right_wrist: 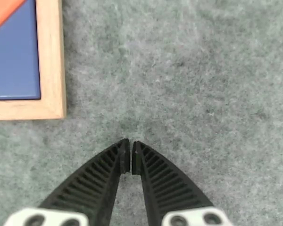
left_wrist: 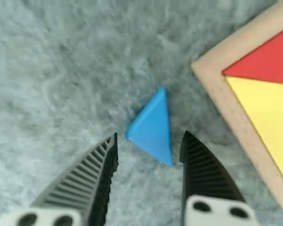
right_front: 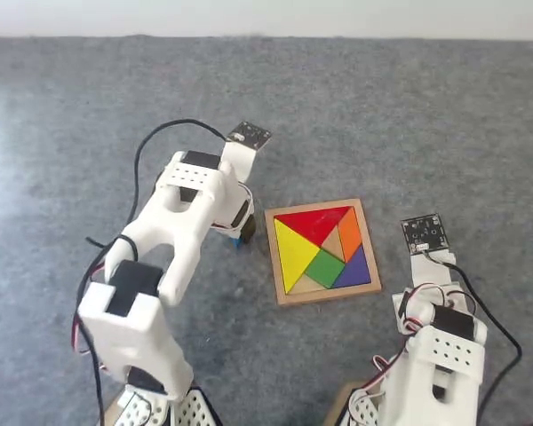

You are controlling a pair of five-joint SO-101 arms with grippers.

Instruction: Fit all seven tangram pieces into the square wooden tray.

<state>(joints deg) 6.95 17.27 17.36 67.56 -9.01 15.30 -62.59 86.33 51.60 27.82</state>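
Observation:
The square wooden tray (right_front: 273, 257) lies mid-table. In it are red (right_front: 315, 222), yellow (right_front: 293, 253), orange (right_front: 350, 232), green (right_front: 324, 266) and purple (right_front: 355, 268) pieces, plus two wood-coloured patches. A small blue triangle (left_wrist: 153, 127) lies flat on the grey mat just outside the tray's corner (left_wrist: 212, 75). My left gripper (left_wrist: 151, 136) is open with one finger on each side of it, low over the mat. From above a sliver of the blue triangle (right_front: 241, 241) shows under that gripper (right_front: 243, 232). My right gripper (right_wrist: 131, 143) is shut and holds nothing, beside the tray's other corner (right_wrist: 49, 70).
Grey felt mat (right_front: 409, 115) covers the table, with open room behind and to both sides of the tray. The left arm's white body (right_front: 173, 240) stretches from the near edge toward the tray; the right arm (right_front: 435, 337) sits at the near right.

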